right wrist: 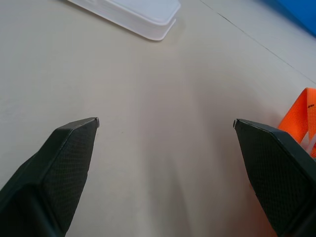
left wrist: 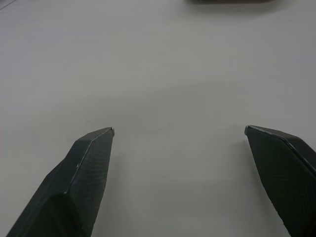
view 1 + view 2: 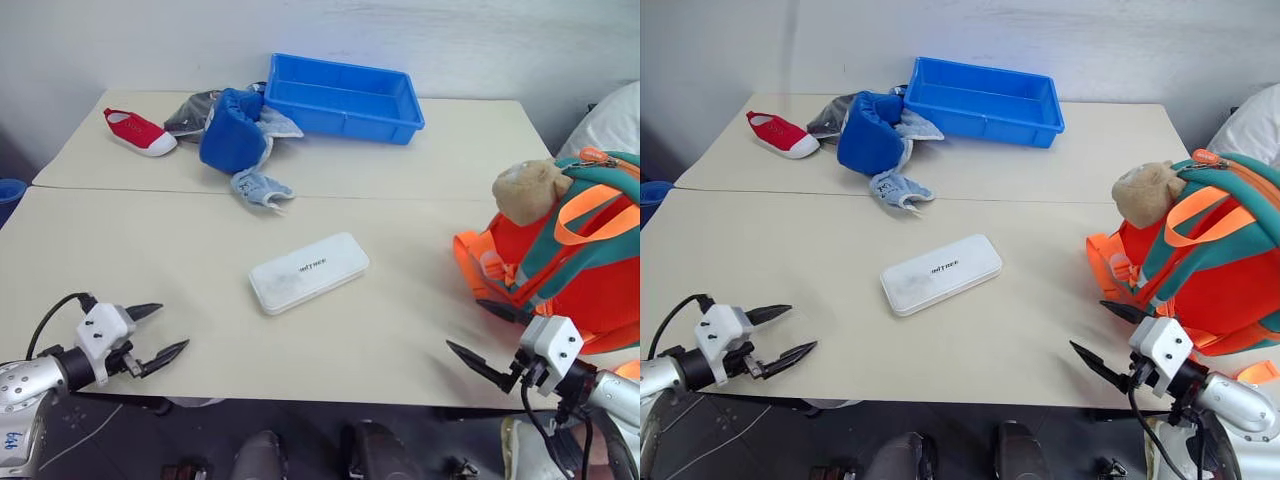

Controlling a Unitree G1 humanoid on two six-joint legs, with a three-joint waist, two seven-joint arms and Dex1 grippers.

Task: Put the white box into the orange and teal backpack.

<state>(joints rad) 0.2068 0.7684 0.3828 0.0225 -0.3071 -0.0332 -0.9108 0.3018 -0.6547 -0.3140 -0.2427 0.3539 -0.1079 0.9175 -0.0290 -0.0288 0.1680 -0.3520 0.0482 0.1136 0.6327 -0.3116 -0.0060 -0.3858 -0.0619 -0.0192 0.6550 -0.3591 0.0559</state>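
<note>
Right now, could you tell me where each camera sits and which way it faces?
Head cameras: look forward and down over the table; show the left gripper, the right gripper, the white box and the orange and teal backpack.
Left wrist: looks along its open fingers at bare tabletop.
Right wrist: looks along its open fingers; shares the white box with the head views.

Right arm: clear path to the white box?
Probably yes. Bare table lies between the open right gripper and the white box; the backpack sits off to its side.
</note>
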